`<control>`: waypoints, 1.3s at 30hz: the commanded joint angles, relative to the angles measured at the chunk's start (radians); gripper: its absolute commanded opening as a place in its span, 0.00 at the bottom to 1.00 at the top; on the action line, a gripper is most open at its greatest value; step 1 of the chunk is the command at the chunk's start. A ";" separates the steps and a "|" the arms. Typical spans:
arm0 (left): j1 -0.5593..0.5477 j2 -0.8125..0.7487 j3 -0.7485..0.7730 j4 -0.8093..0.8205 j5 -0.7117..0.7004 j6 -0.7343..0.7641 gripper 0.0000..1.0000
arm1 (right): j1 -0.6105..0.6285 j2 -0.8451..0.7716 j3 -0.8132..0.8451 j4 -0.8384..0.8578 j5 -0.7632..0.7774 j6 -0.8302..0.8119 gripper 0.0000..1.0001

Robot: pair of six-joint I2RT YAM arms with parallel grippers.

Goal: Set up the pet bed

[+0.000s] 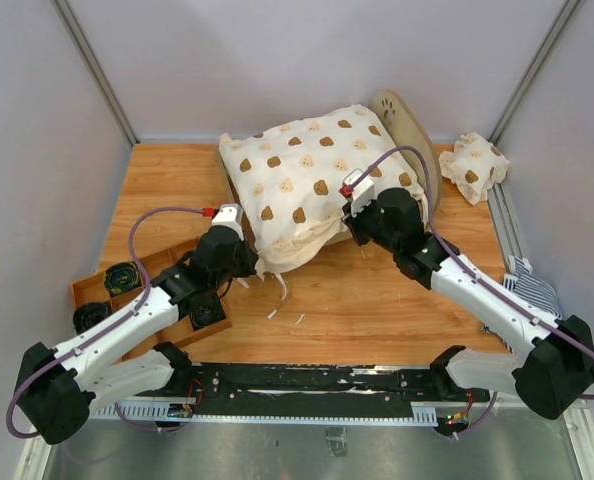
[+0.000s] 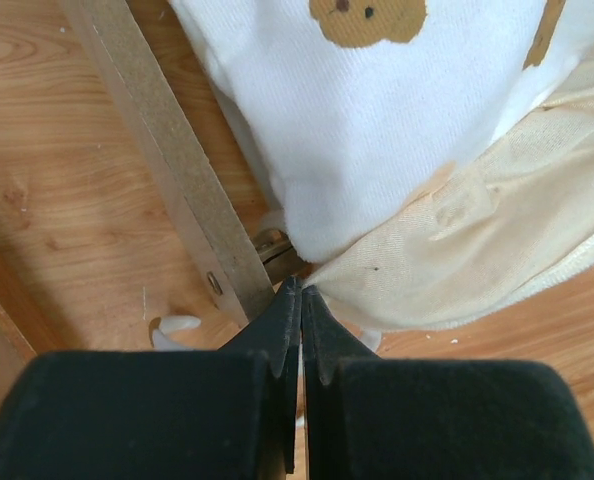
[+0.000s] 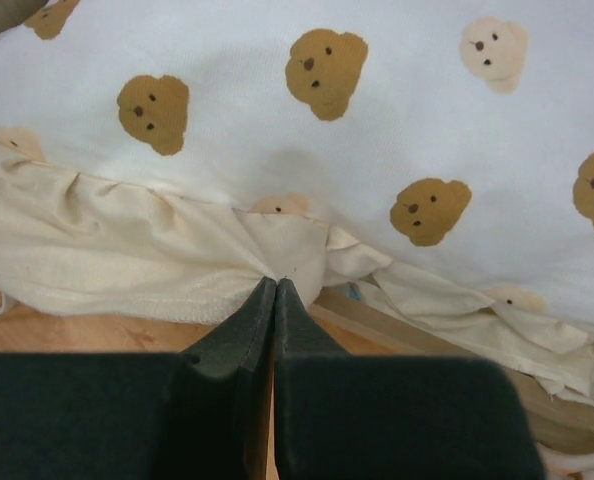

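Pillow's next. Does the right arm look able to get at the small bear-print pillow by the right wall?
Probably: bare table to the pillow, but its gripper holds the cream ruffled cover.

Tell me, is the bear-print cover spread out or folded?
Spread: the bear-print cover drapes across the pet bed, ruffle hanging past the side rail.

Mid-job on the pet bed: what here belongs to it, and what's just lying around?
Job: pet bed frame, bear-print cover draped over it, small pillow, striped cloth at far right.
Lying about: wooden tray with black round parts, left.
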State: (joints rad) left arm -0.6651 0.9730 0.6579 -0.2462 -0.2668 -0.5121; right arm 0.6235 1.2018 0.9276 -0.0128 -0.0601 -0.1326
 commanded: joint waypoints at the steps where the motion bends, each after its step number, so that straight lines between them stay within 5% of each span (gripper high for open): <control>1: -0.001 0.001 0.033 -0.067 -0.064 0.012 0.00 | -0.019 -0.032 -0.050 0.014 -0.060 0.024 0.00; 4: -0.001 -0.006 0.037 -0.080 -0.022 -0.006 0.03 | -0.019 -0.031 -0.097 0.047 -0.192 0.054 0.00; 5: -0.001 -0.016 0.038 -0.079 -0.004 -0.017 0.11 | -0.020 -0.028 -0.096 0.039 -0.214 0.069 0.04; 8: -0.001 -0.061 0.046 -0.065 0.026 -0.035 0.41 | -0.020 -0.031 -0.063 -0.035 -0.146 0.096 0.33; 10: -0.001 -0.090 0.058 -0.059 0.020 -0.032 0.51 | -0.020 -0.048 -0.034 -0.085 -0.068 0.089 0.47; 19: 0.005 -0.069 0.138 -0.072 -0.203 0.017 0.63 | -0.048 -0.116 0.050 -0.211 0.258 0.042 0.61; 28: 0.087 0.144 0.125 -0.001 -0.169 0.031 0.58 | -0.169 -0.117 0.254 -0.408 0.367 0.072 0.65; 36: 0.125 0.095 0.079 0.097 -0.062 0.303 0.02 | -0.169 -0.275 0.128 -0.497 0.236 0.243 0.63; 39: 0.150 0.008 0.054 0.133 0.045 0.415 0.00 | -0.169 -0.344 0.015 -0.523 0.236 0.325 0.61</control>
State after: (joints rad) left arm -0.5053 1.1069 0.7376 -0.2150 -0.4454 -0.3878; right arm 0.4641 0.9241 1.0546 -0.4412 0.2108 0.0498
